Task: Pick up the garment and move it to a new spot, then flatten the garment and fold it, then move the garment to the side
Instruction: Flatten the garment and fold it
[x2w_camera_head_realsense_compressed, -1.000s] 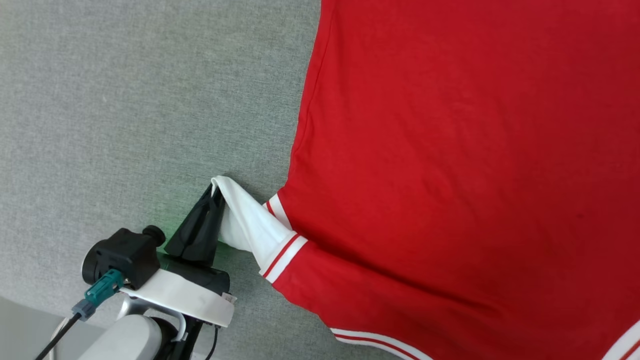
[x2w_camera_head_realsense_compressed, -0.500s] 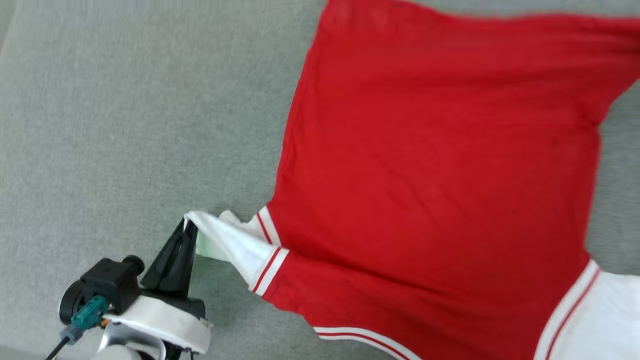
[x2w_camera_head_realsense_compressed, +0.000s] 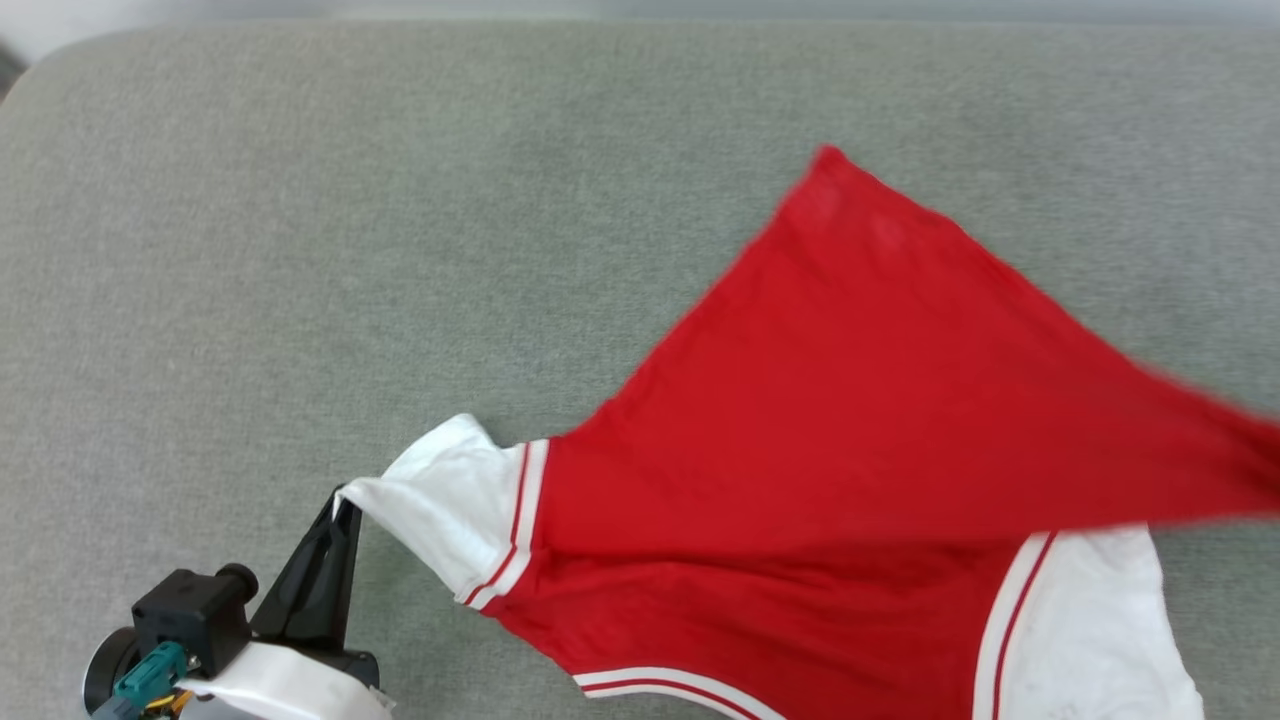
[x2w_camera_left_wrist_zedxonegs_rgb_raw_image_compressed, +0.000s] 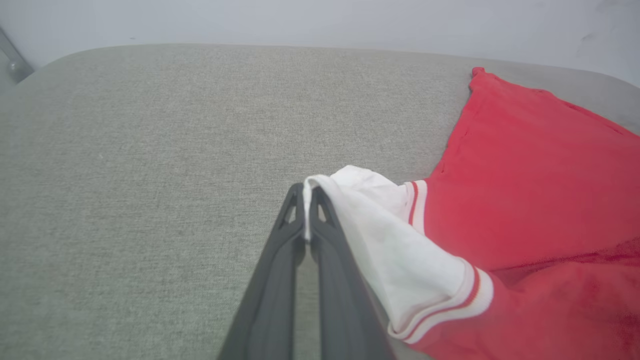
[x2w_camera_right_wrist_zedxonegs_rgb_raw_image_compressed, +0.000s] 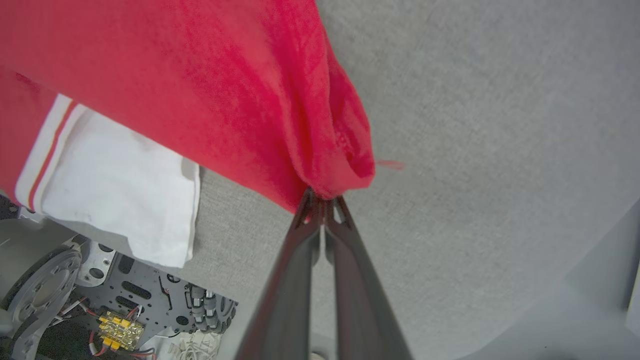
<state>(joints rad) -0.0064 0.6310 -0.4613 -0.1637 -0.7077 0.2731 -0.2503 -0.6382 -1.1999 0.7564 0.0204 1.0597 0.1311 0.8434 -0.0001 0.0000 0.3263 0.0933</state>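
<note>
The garment (x2w_camera_head_realsense_compressed: 850, 420) stretched over a grey surface (x2w_camera_head_realsense_compressed: 300, 250), left gripper (x2w_camera_left_wrist_zedxonegs_rgb_raw_image_compressed: 306, 192) pinching its white sleeve (x2w_camera_left_wrist_zedxonegs_rgb_raw_image_compressed: 395, 245), right gripper (x2w_camera_right_wrist_zedxonegs_rgb_raw_image_compressed: 324, 200) pinching, seemingly, a red corner (x2w_camera_right_wrist_zedxonegs_rgb_raw_image_compressed: 345, 160).

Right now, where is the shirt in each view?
Head: shirt centre to right edge, white sleeve in the left tool at lower left.
Left wrist: shirt on the right, sleeve pinched mid-frame.
Right wrist: shirt upper left, red cloth pinched in the right tool.
Shared landmark: grey pad beneath.

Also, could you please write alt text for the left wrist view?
The left gripper, shut, pinches the white sleeve of the red garment above a grey fabric surface. The red body spreads to the right.
</note>
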